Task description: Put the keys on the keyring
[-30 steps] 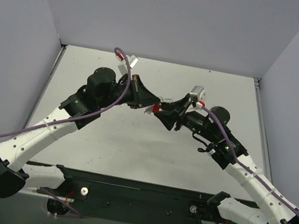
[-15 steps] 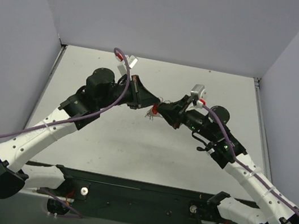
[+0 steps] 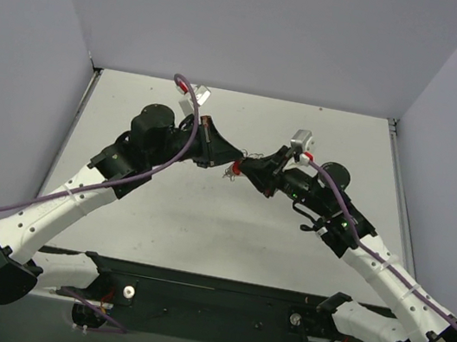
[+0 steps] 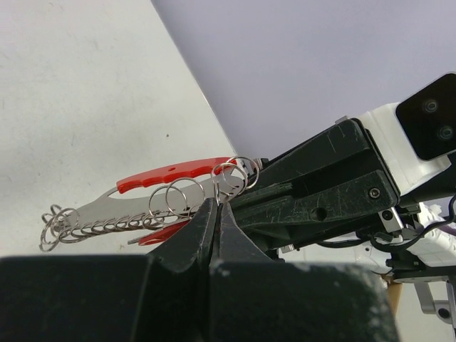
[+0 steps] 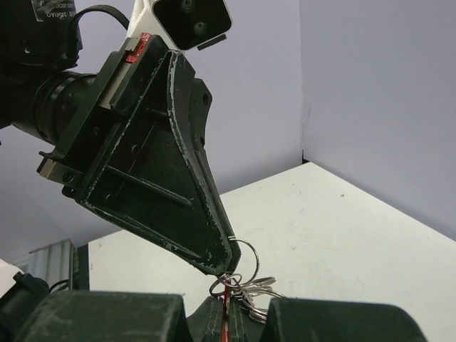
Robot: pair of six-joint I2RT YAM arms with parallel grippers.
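The keyring hung in the air with its long axis nearly upright. Its free end pointed down, with the red arc and the silver band side by side. Its other end sat at the tips of the left gripper, whose fingers were pressed together on it. The right gripper met that end from the opposite side, fingers also squeezed together. A red sliver showed between them, either arc or key tag; I could not tell.
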